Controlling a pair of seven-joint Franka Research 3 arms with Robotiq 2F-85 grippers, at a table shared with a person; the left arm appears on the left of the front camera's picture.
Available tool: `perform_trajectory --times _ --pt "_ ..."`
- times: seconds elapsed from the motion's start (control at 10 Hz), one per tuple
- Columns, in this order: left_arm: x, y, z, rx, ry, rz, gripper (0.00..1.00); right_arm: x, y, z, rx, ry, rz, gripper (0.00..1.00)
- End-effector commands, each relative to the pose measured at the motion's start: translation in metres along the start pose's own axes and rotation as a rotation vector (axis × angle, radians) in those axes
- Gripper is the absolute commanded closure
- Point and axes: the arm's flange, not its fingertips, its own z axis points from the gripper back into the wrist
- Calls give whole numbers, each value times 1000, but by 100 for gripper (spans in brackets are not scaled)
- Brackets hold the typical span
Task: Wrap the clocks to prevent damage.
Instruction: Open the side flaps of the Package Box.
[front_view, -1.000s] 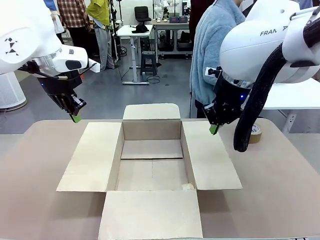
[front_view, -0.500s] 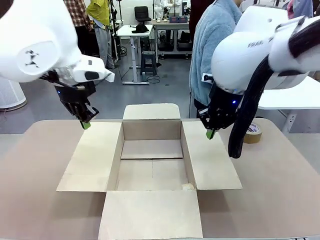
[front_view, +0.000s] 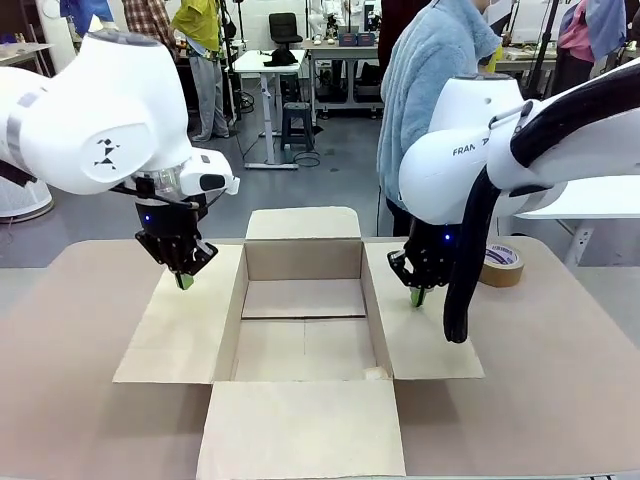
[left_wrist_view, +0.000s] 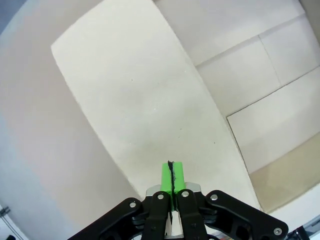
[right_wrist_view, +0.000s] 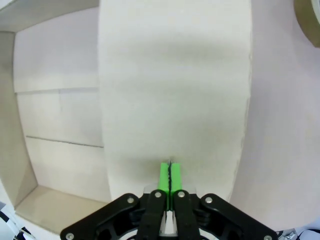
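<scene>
Right now a cardboard box (front_view: 300, 350) is sitting open in the middle of the table (front_view: 60, 380), its mouth facing straight up and all four flaps lying folded outward. Its long axis seems to be running from the robot's side toward the person (front_view: 430, 90), who is standing just beyond the box's far right corner. The far flap (front_view: 303, 222) is pointing at the person's side and the near flap (front_view: 300, 430) at the robot's side. The inside of the box is showing only its bare cardboard floor.

The left gripper (front_view: 184, 281) is pointing down over the far part of the box's left flap (front_view: 180, 330). Its green pads are pressing flat together with nothing between them, as the left wrist view (left_wrist_view: 172, 175) is showing above that flap (left_wrist_view: 140, 100). The right gripper (front_view: 417, 297) is pointing down over the box's right flap (front_view: 425, 340), its jaws likewise fully closed on nothing (right_wrist_view: 170, 175). Whether either tip is touching its flap cannot be told.

A roll of tape (front_view: 500, 264) is lying flat on the table, to the right of the box.
</scene>
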Motion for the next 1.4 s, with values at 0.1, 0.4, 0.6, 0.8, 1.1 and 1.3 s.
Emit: perform_trajectory --times 0.1,0.4,0.6,0.8,1.1,1.3 --pt "0 5 -25 -64 -3 69 100 13 -6 -18 -64 -5 -52 99" --pt "-1 16 -48 -60 45 124 100 21 -20 -43 -58 33 -84 99" --pt "-1 26 -61 -34 33 134 100 27 -23 -59 -63 62 -83 99" --pt "1 32 -81 -67 21 125 100 32 -24 -69 -54 83 -80 99" --pt "4 34 -96 -129 1 96 100 33 -25 -70 -29 63 -80 99" --pt "6 32 -103 -145 9 96 100 33 -25 -70 -20 52 -86 99"
